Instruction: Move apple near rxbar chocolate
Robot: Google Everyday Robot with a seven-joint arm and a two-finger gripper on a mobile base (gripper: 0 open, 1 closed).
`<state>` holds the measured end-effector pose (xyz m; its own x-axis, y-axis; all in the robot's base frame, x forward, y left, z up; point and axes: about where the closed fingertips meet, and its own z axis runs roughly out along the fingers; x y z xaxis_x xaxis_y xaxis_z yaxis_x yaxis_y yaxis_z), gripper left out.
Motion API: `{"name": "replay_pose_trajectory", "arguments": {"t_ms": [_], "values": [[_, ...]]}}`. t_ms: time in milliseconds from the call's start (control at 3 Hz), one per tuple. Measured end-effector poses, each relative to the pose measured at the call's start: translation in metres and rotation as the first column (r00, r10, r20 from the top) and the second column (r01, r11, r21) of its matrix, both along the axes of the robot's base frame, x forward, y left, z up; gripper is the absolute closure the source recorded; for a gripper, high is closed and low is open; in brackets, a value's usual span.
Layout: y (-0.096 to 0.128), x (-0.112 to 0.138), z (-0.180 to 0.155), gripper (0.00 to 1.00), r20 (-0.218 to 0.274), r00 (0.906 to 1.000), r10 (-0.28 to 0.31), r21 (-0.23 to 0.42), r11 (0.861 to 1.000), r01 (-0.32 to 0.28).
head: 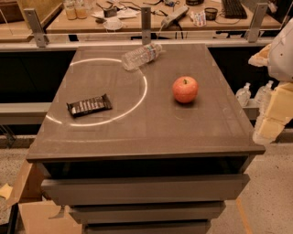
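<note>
single camera, high at the near end of the table (183,132) — looks down and forward across it to a desk (68,25) behind; gripper (268,127) at the right edge.

apple (185,89): red-orange, stem up, left of end effector (269,125) at the right edge
rxbar (89,105): dark, flat, farther left, well apart from apple

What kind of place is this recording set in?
Likely a robotics lab: a workbench with keyboard and cables behind, a drawer cabinet as test table, and the gripper off its right edge.
</note>
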<state>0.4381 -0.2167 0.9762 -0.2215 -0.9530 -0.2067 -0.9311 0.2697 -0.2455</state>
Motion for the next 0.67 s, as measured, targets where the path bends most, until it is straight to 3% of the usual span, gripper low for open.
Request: {"name": "replay_pose_trajectory", "arguments": {"t_ms": [333, 667], "values": [[0.000, 0.000, 0.000, 0.00, 0.000, 1.0000, 0.000, 0.000, 1.000, 0.000], [-0.006, 0.014, 0.001, 0.00, 0.043, 0.9988, -0.023, 0.045, 0.999, 0.021]]}}
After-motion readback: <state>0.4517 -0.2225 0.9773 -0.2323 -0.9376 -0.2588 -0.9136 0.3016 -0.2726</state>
